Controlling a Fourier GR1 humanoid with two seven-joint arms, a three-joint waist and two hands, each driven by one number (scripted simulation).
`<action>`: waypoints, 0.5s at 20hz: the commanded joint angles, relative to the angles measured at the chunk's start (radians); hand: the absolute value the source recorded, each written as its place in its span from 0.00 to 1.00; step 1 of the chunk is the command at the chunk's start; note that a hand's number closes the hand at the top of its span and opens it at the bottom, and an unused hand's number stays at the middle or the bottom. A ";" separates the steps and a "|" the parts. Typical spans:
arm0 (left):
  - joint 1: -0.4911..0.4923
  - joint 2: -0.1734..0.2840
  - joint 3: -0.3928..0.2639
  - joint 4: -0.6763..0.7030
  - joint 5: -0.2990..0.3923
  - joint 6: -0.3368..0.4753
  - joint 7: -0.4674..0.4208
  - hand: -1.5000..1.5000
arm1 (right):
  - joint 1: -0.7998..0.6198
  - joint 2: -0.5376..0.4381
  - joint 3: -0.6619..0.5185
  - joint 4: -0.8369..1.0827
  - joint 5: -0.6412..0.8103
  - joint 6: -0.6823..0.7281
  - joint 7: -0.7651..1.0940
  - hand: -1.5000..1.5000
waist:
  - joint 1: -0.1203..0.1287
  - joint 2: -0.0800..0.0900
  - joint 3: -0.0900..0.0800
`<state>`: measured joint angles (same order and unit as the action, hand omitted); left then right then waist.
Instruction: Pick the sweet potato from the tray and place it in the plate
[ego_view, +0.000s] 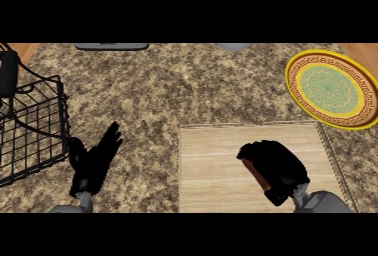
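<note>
Right hand (275, 169) sits low over the wooden tray (214, 150), fingers curled down and closed around the sweet potato (255, 172). Only a reddish-brown strip of the sweet potato shows, along the hand's left edge; the rest is hidden under the fingers. Cannot tell whether it is lifted off the tray or touching it.

The plate (331, 89), yellow-rimmed with a green centre, lies up and to the right of that hand, well apart, on the speckled tabletop (184, 85). Its lower edge comes near the tray's upper right corner. Between hand and plate: bare tray wood, then a short stretch of tabletop.

Left hand (92, 159) shows far to the left of the tray, fingers straight and apart, pointing up and slightly right, holding nothing. Just to its left, a black wire basket (33, 130) stands on the tabletop, its near edge close beside the hand.

At the top edge, a grey flat object (111, 46) and a second pale grey item (235, 47), both cut off.
</note>
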<state>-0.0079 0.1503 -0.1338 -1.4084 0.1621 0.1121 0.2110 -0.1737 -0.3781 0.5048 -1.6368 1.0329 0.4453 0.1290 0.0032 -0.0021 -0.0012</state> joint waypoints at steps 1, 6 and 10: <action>0.004 -0.026 0.000 -0.038 -0.010 0.006 0.035 0.50 | 0.015 0.004 0.020 0.024 0.075 -0.025 -0.062 1.00 | -0.001 0.002 0.001; 0.051 -0.052 -0.021 -0.040 -0.045 0.008 0.008 0.50 | -0.050 0.029 -0.038 0.150 0.125 -0.095 -0.151 1.00 | 0.000 0.002 0.001; 0.012 -0.008 0.015 -0.018 -0.011 -0.033 -0.006 0.50 | -0.142 0.247 -0.274 0.233 0.077 -0.107 0.266 1.00 | 0.020 0.016 0.001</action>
<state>0.0125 0.1363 -0.1250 -1.4250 0.1469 0.0862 0.2057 -0.2543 -0.2611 0.3820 -1.4884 1.1173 0.3650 0.1673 0.0130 0.0005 -0.0041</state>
